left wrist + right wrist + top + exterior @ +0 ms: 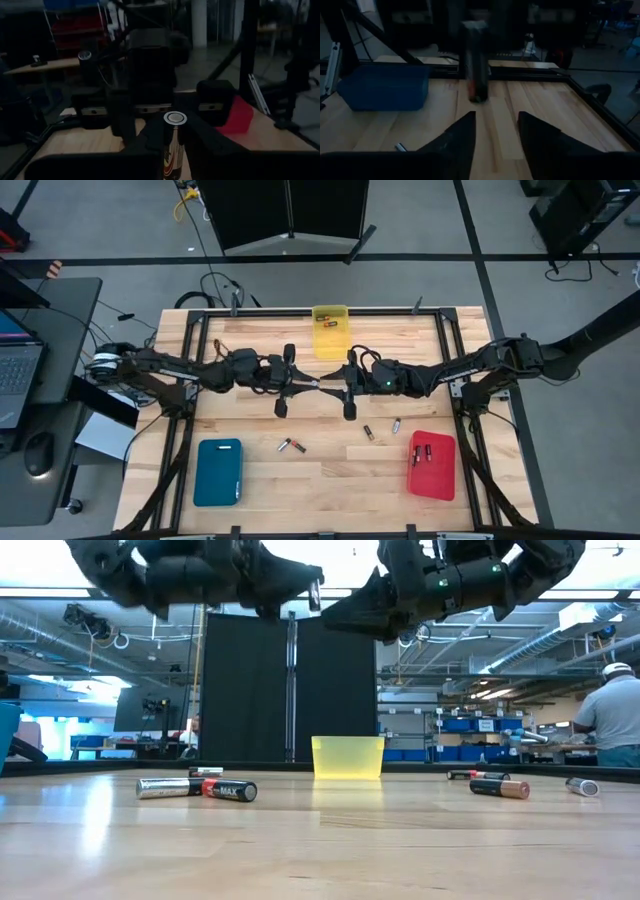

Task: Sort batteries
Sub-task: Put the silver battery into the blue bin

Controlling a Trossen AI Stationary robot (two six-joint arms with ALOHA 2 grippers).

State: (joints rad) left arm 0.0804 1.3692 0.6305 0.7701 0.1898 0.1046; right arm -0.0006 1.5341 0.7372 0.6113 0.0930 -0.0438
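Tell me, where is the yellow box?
The yellow box sits at the middle of the table's far edge, beyond where the two arms meet, with batteries inside.

laptop (15, 375) far left | mouse (38, 452) | person (610, 715) background

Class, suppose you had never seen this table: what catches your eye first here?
The two dark arms meet nose to nose above mid-table, the left gripper holding a battery upright and the right gripper open opposite it. Three bright trays ring them: yellow at the far edge, blue and red at the near corners.
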